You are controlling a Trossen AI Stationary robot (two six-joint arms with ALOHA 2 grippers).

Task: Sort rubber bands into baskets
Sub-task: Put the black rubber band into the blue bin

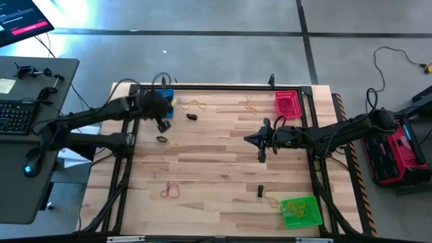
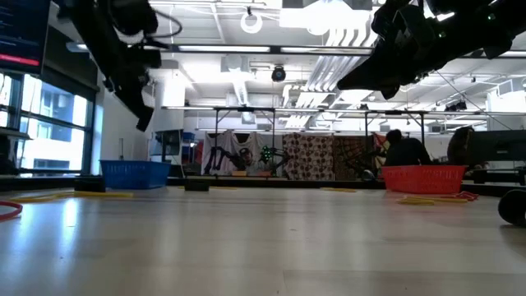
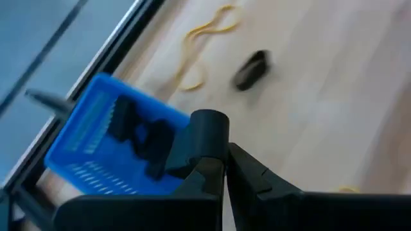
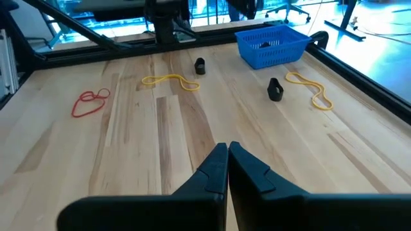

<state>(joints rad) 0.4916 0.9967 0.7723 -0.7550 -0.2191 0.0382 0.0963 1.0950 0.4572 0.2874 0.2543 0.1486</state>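
The blue basket stands at the table's far left and holds black rubber bands. The red basket stands at the far right, the green basket at the near right. Loose bands lie on the wood: black ones, yellow ones and a red one. My left gripper hovers shut just on the near side of the blue basket. My right gripper hovers shut above the table's middle right and points toward the left edge.
A black frame runs around the table's edges. A grey desk with a keyboard stands to the left, and a red and black case lies to the right. Bare wood lies in the middle of the table.
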